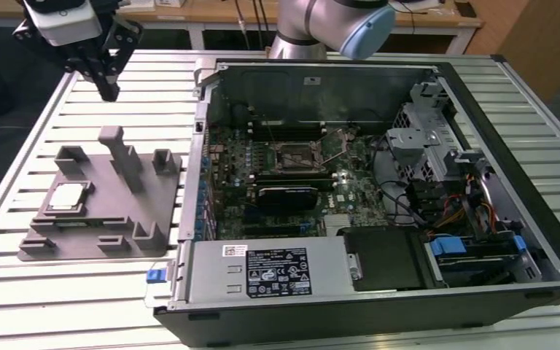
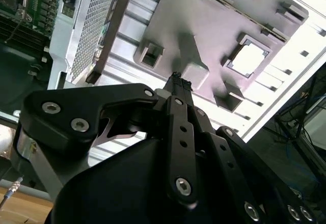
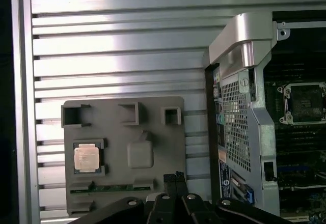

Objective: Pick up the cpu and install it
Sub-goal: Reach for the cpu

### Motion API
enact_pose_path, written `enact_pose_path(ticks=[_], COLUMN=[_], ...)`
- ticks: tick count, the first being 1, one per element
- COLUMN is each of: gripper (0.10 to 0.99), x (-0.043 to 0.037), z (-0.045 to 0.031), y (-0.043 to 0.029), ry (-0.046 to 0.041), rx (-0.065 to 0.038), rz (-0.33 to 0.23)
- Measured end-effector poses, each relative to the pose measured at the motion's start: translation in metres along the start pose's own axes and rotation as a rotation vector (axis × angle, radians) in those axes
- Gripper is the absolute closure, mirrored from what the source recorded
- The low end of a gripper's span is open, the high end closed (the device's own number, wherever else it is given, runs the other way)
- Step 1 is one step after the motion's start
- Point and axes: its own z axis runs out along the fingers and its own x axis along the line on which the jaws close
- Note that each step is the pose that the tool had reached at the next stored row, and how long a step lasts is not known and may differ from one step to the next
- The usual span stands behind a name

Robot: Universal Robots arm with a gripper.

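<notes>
Silver cpu (image 1: 67, 197) lies seated in the grey tray (image 1: 95, 227), well apart from the pincer (image 1: 108, 93), which hangs over the tray, closed tight on nothing.

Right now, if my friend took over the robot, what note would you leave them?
Gripper: shut, holding nothing, up in the air over the grey holder tray, on the exterior view's left.
Cpu: lying flat in its recess on the holder tray, untouched.
Socket: on the motherboard inside the open computer case; it looks empty.
Done: nothing shows yet.
Left: the cpu is not picked up and not installed.
</notes>
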Motion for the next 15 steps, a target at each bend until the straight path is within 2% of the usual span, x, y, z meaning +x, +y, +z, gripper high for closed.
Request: enact_pose_path(ticks=[15], gripper=[0.98], x=[0.0264], z=[0.0176], y=[-0.0027], ry=[-0.0006], rx=[0.007], rz=[0.0])
